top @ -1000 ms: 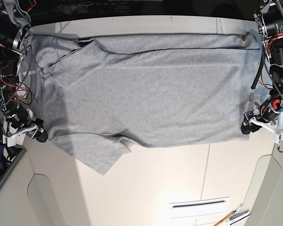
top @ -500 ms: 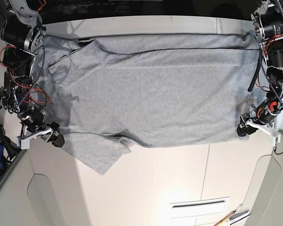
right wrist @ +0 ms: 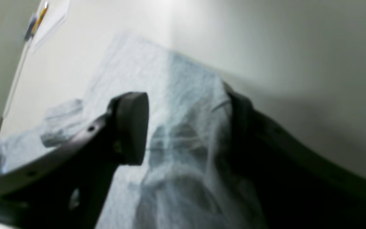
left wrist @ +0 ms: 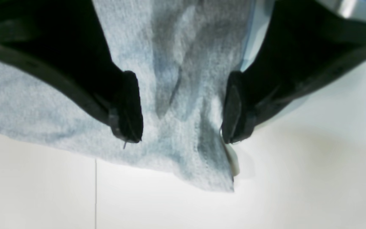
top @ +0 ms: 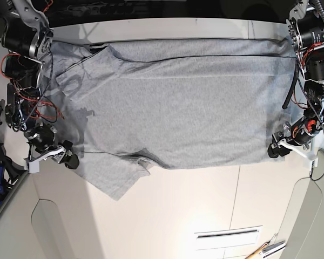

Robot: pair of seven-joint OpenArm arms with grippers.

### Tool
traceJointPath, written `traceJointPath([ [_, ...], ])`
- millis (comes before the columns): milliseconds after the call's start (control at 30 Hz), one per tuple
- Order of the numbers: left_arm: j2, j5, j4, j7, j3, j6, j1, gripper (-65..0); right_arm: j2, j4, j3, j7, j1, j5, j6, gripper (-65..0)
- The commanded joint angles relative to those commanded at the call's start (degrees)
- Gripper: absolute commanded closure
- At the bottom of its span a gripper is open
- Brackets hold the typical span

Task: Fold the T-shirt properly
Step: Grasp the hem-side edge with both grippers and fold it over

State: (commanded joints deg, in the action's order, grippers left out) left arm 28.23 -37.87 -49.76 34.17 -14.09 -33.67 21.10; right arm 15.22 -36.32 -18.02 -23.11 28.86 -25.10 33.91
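Note:
The T-shirt [top: 173, 102] lies spread flat on the white table [top: 205, 205], plain grey side up, with one sleeve [top: 116, 181] pointing toward the front. My left gripper [top: 274, 150] is at the shirt's front right corner. In the left wrist view it [left wrist: 179, 127] stands open, fingers straddling that corner of the T-shirt [left wrist: 183, 63] just above the cloth. My right gripper [top: 69, 157] is at the shirt's front left edge, beside the sleeve. In the blurred right wrist view it [right wrist: 186, 127] is open, with T-shirt fabric [right wrist: 176, 95] between its fingers.
A pencil and small tools [top: 265, 249] lie at the table's front right, next to a narrow slot [top: 229, 234]. Both arms with their red wiring [top: 21, 81] flank the shirt. The table edge curves in at both front corners.
My right gripper has moved rightward and slightly forward onto the shirt's left edge near the sleeve. My left gripper has edged a little inward to the shirt's corner.

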Motion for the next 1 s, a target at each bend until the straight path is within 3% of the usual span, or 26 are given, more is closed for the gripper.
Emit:
traceJointPath([
  [67, 0.0, 0.0, 0.0, 0.0, 0.0, 0.0, 0.0, -31.9, 0.0, 0.0, 3.2, 0.0, 0.0, 0.0, -0.02, -36.2],
  [167, 0.0, 0.0, 0.0, -0.1, 0.0, 0.0, 0.0, -28.9, 0.0, 0.0, 5.4, 0.0, 0.0, 0.0, -0.04, -36.2],
  [300, 0.0, 0.0, 0.0, -0.1, 0.0, 0.0, 0.0, -15.5, 0.3, 0.0, 5.4, 0.0, 0.0, 0.3, -0.04, -34.5],
  [367, 0.0, 0.0, 0.0, -0.1, 0.0, 0.0, 0.0, -9.9, 0.3, -0.1, 5.4, 0.0, 0.2, 1.9, -0.02, -25.5],
  [467, 0.0, 0.0, 0.0, -0.1, 0.0, 0.0, 0.0, -0.3, 0.3, -0.8, 5.4, 0.2, 0.2, 3.7, -0.04, -6.6],
  [500, 0.1, 0.0, 0.0, -0.1, 0.0, 0.0, 0.0, 0.0, 0.3, -1.0, 5.4, 0.2, 0.2, 3.7, -0.04, 0.0],
  [567, 0.1, 0.0, 0.0, -0.1, 0.0, -0.2, 0.0, 0.0, 0.3, -2.2, 5.4, 0.2, 0.2, 3.7, -0.04, 0.0],
  [700, 0.3, -1.2, -0.9, 1.8, 0.0, -6.3, 0.0, 0.0, 0.4, -6.7, 5.4, -0.3, 0.1, 3.8, -0.02, 0.0],
  [867, 2.5, -4.7, -4.3, 6.4, 0.0, -6.3, 0.0, 0.0, 1.9, -12.6, 5.4, -6.5, -0.2, 3.4, 0.33, 0.0],
  [1000, 3.1, -6.9, -8.4, 12.4, 0.0, -6.3, -0.3, 0.0, 4.8, -13.1, 5.4, -8.5, -0.2, -1.2, 0.48, 0.0],
])
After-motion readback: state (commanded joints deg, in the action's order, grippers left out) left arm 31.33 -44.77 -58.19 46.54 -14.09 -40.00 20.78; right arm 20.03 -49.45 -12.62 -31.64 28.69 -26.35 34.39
